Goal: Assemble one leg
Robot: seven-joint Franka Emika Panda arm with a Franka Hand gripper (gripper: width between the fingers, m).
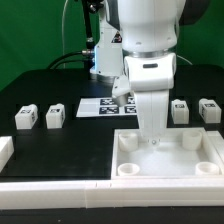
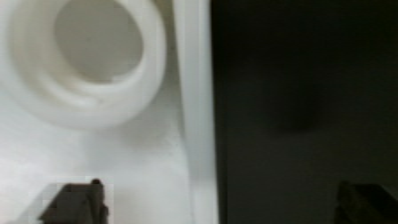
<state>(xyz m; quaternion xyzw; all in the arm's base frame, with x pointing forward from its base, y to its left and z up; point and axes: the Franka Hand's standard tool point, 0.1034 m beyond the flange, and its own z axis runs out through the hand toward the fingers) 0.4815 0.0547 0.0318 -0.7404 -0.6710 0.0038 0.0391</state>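
Black table (image 1: 70, 142) carries all four legs (image 1: 55, 115) loose, at ten and two o'clock of the tray (image 1: 178, 160); none is mounted. Gripper (image 2: 217, 203) hangs over the tray's back edge, fingers (image 2: 71, 203) wide, empty.

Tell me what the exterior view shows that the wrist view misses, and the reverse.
Only the exterior view: four legs, two at its left and two at its right, the marker board and the arm. Only the wrist view: the dark fingers, spread open, with only the tray piece's edge between them. Both: the white tray piece with a round corner socket, and the black table.
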